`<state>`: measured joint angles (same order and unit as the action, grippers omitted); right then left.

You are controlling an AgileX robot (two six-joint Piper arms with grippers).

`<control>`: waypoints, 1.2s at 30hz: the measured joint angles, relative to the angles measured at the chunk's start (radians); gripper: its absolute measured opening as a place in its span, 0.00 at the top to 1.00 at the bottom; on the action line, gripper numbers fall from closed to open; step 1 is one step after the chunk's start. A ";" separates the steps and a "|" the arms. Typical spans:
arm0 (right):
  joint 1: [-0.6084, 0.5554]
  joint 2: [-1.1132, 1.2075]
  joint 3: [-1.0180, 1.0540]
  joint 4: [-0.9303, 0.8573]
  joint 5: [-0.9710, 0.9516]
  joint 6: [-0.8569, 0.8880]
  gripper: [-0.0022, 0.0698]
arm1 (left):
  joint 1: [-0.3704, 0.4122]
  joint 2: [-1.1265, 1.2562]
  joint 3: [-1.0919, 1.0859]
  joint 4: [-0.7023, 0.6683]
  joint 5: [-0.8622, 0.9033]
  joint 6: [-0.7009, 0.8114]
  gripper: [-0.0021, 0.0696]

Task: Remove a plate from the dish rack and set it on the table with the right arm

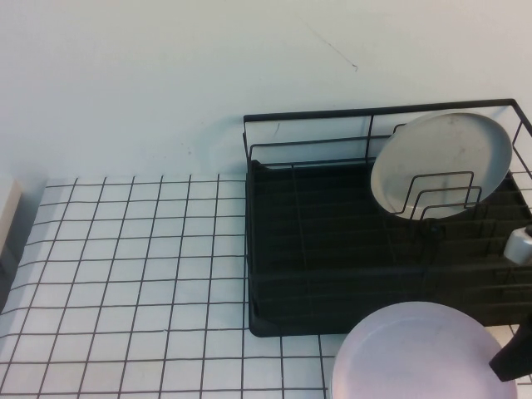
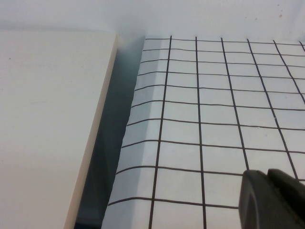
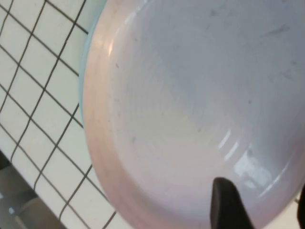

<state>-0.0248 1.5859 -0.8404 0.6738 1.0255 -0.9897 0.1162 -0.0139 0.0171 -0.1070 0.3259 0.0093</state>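
The pale pink plate (image 1: 420, 353) lies in front of the black wire dish rack (image 1: 332, 249), over the white gridded table (image 1: 141, 274) at the near right. It fills the right wrist view (image 3: 190, 109). My right gripper (image 1: 514, 359) is at the plate's right rim. In the right wrist view the right gripper (image 3: 267, 210) is open: one dark finger (image 3: 228, 205) lies over the plate's inside and the other stands past the rim. My left gripper (image 2: 269, 177) is out of the high view. It hovers shut and empty over the table's left part (image 2: 214, 95).
A grey-white plate (image 1: 440, 162) stands upright in the rack's wire loops at the back right. A cream-white slab (image 2: 47, 119) lies beside the table's left edge, with a dark gap between them. A white wall runs behind the rack.
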 joint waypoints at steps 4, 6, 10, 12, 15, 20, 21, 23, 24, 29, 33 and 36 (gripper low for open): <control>0.000 0.000 -0.098 -0.073 0.120 0.086 0.54 | 0.000 0.000 0.000 0.000 0.000 0.000 0.98; 0.000 0.000 -0.142 -0.089 0.149 0.121 0.54 | 0.000 0.000 0.000 0.000 0.000 0.000 0.98; 0.000 -0.036 -0.191 -0.125 0.156 0.187 0.62 | 0.000 0.000 0.000 0.000 0.000 0.000 0.98; 0.000 -0.092 -0.193 -0.137 0.161 0.182 0.72 | 0.000 0.000 0.000 0.000 0.000 0.000 0.98; 0.000 -0.213 -0.185 -0.119 0.173 0.142 0.89 | 0.000 0.000 0.000 0.000 0.000 0.000 0.98; 0.000 -0.435 -0.114 0.000 0.129 0.070 0.96 | 0.000 0.000 0.000 0.000 0.000 0.000 0.98; 0.000 -0.484 -0.094 0.022 0.109 0.050 0.96 | 0.000 0.000 0.000 0.000 0.000 0.000 0.98; 0.000 -0.583 -0.035 0.073 0.046 -0.004 0.97 | 0.000 0.000 0.000 0.000 0.000 0.000 0.98; 0.000 -0.623 -0.001 0.101 0.020 -0.027 0.97 | 0.000 0.000 0.000 0.000 0.000 0.000 0.98; 0.000 -0.844 0.139 0.203 -0.063 -0.139 0.97 | 0.000 0.000 0.000 0.000 0.000 0.000 0.98; 0.000 -0.985 0.199 0.209 -0.035 -0.167 0.97 | 0.000 0.000 0.000 0.000 0.000 0.000 0.98; 0.000 -1.058 0.215 0.209 0.024 -0.169 0.97 | 0.000 0.000 0.000 0.000 0.000 0.000 0.98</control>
<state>-0.0248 0.5279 -0.6259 0.8824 1.0490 -1.1584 0.1162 -0.0139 0.0171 -0.1070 0.3259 0.0093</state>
